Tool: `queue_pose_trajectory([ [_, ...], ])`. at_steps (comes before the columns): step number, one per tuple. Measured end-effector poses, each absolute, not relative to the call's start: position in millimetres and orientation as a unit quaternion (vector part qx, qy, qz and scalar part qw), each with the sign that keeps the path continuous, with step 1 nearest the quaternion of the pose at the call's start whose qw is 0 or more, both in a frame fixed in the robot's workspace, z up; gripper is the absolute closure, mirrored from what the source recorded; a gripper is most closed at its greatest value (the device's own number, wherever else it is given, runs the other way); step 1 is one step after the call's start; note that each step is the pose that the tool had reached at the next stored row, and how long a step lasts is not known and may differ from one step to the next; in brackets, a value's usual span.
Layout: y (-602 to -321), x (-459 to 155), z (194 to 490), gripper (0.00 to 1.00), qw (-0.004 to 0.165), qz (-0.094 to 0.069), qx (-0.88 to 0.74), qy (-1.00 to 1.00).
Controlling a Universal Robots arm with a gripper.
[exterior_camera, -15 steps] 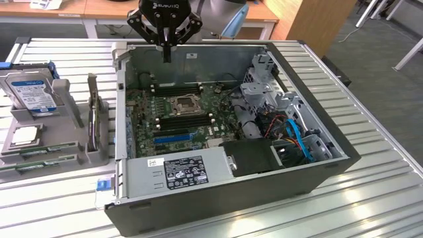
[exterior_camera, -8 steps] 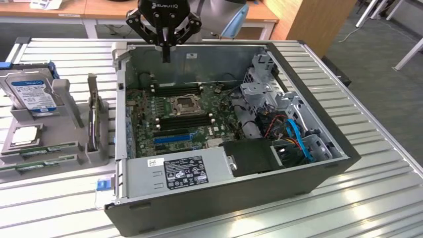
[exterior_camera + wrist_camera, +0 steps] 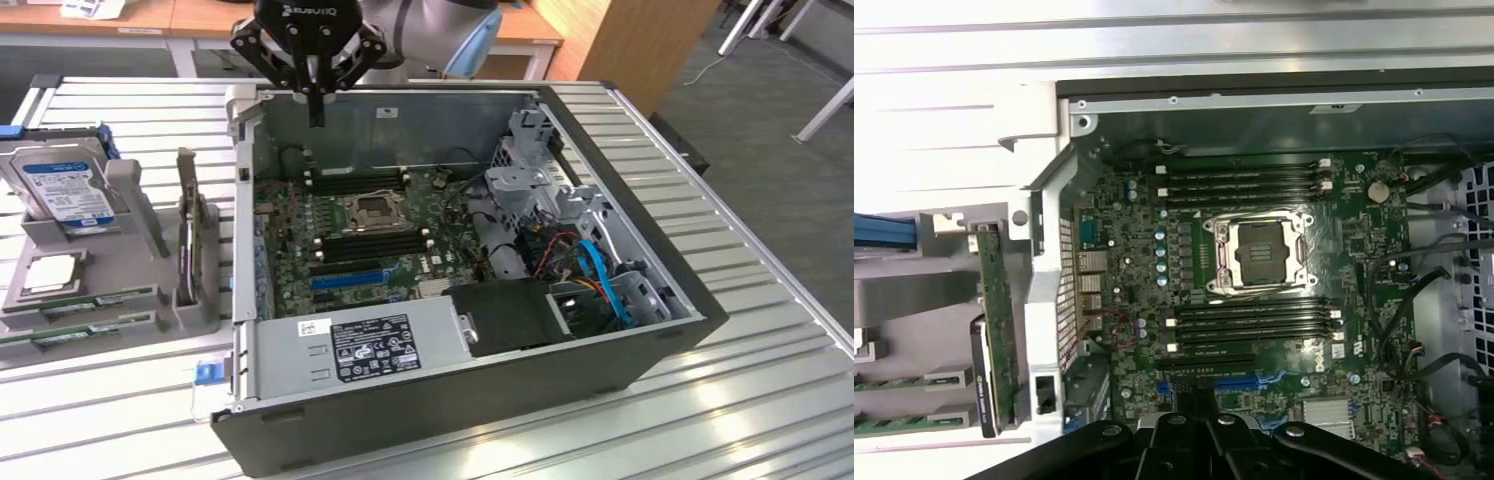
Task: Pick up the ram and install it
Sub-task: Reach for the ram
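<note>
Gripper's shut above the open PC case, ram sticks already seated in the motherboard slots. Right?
Not quite. The gripper is shut above the open PC case, but the wrist view shows the memory slots empty; the ram sticks lie in the grey holder outside the case.

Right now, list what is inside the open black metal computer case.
A green motherboard with a square silver processor socket, long black memory slots, blue cables and a grey labelled power supply box. That box covers whatever lies beneath it.
</note>
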State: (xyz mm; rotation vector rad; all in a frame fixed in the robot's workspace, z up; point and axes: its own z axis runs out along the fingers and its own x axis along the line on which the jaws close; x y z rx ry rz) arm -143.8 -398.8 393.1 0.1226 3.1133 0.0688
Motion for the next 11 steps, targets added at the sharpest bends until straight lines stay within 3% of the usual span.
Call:
queue_pose_trajectory([
  [11, -399, -168, 393, 0.90, 0.013, 0.022, 0.041, 0.999],
])
